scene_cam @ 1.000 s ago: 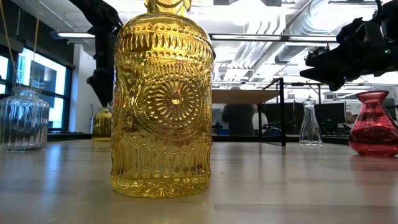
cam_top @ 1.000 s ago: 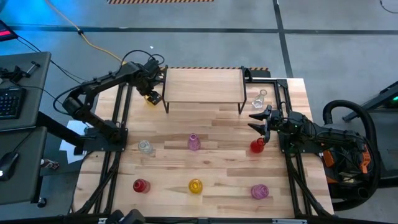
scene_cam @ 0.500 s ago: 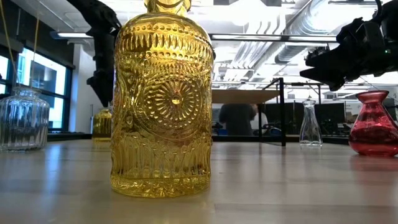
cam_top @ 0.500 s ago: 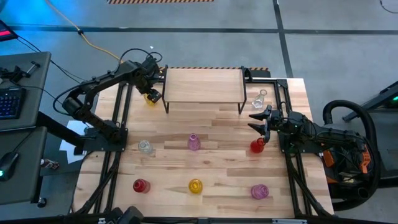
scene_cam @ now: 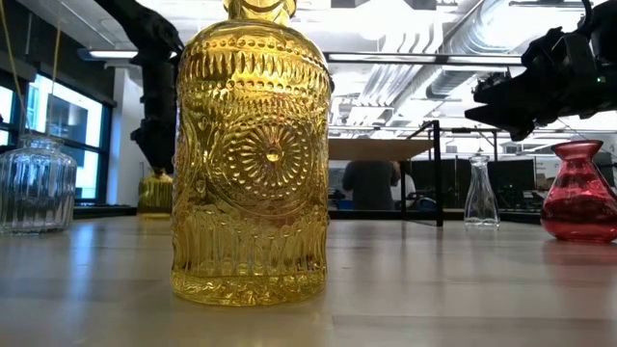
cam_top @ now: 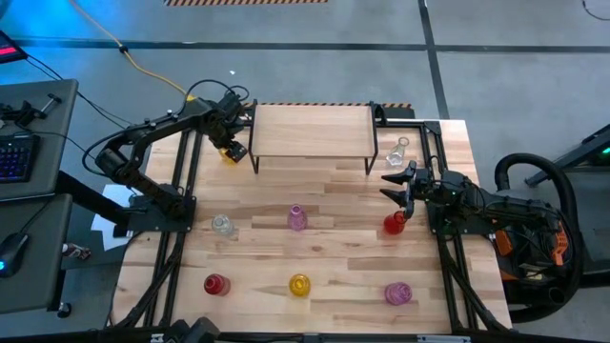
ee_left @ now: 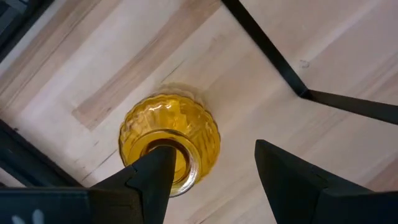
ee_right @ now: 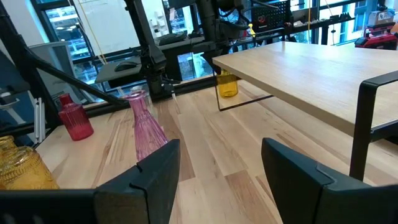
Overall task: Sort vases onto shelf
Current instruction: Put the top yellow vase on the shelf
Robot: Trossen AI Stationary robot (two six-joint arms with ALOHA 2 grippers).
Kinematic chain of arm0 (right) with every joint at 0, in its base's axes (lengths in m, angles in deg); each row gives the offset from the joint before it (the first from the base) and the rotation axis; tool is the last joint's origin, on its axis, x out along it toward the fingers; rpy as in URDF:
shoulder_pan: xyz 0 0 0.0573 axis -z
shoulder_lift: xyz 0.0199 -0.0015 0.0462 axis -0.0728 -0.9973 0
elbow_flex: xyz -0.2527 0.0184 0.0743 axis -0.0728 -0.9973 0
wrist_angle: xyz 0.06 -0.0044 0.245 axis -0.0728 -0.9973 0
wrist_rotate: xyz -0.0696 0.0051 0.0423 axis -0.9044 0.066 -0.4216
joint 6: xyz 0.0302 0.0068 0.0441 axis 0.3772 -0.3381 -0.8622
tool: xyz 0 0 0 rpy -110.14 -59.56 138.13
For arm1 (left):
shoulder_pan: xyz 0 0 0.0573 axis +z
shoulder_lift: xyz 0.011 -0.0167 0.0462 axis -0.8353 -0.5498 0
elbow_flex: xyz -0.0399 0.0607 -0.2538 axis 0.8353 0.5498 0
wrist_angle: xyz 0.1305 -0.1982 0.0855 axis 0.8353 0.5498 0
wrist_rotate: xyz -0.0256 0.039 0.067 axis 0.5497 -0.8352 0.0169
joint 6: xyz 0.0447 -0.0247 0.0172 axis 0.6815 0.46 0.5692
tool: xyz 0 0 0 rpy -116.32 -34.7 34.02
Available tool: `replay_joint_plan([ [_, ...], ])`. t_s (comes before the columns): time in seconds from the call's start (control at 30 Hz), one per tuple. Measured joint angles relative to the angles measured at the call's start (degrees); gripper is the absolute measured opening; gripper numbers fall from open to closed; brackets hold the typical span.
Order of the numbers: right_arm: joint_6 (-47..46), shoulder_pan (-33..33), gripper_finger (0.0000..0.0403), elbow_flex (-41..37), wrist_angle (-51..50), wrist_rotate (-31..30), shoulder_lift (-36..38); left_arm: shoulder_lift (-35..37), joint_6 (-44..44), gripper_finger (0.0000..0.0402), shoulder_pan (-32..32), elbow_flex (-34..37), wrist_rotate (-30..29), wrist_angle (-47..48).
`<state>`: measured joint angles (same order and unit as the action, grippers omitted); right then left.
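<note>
The shelf (cam_top: 313, 131) stands at the table's far middle, its top bare. A yellow vase (ee_left: 169, 140) stands upright on the table just left of the shelf (cam_top: 229, 152). My left gripper (ee_left: 212, 149) hangs open right over it, pointing down. One finger (ee_left: 155, 174) is above the vase's mouth and the other is off to its side. My right gripper (cam_top: 393, 188) waits open and level at the table's right, between a clear vase (cam_top: 397, 152) and a red vase (cam_top: 395, 224).
More vases stand upright on the table: clear (cam_top: 222, 225), pink (cam_top: 297, 218), red (cam_top: 216, 284), yellow (cam_top: 299, 285) and pink (cam_top: 397, 293). The shelf's black leg (ee_left: 273, 56) stands close to my left gripper. A desk (cam_top: 33, 143) lies beyond the left edge.
My left gripper has sunk a little toward the yellow vase beside the shelf and stays open. The vases have not moved.
</note>
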<state>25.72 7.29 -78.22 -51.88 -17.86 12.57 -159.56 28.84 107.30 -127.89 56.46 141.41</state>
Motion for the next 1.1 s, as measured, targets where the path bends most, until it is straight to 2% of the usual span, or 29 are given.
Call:
replay_joint_plan([
  [0.13,0.0,0.0,0.0209,0.02,0.0,0.02,-0.01,0.0,0.67,0.0203,0.04,0.0,-0.21,-1.05],
  [0.23,0.0,0.02,0.0209,0.02,-0.02,0.0,-0.02,0.0,0.67,0.0184,0.04,0.0,-0.24,-1.72],
  [0.7,0.0,0.0,0.0209,0.0,0.0,0.0,-0.02,0.11,1.06,0.0019,0.07,-0.02,-1.92,-2.77],
  [1.1,0.0,0.0,0.0209,0.01,-0.01,0.0,-0.01,0.32,1.06,0.0015,0.07,-0.07,-2.09,-1.71],
])
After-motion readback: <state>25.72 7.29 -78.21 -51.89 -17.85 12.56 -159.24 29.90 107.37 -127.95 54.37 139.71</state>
